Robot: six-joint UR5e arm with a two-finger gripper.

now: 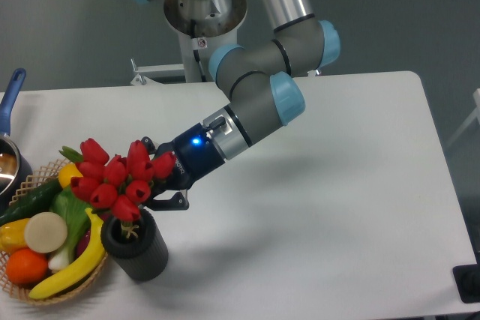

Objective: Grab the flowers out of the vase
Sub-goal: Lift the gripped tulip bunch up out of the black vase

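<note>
Jaws (155,177) grip flowers (114,182) above vase (138,249), beside fruit basket (30,284).

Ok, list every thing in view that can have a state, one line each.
claw: at the bunch, visible beside the blooms, nearly closed, gripping the stems.
flowers: raised, blooms above the rim, stems reaching down into the opening.
vase: upright on the table, beside the basket.
wicker basket: full of plastic fruit and vegetables.
pot: at the left edge, mostly cut off, blue handle up.
table: white, carrying everything.
</note>
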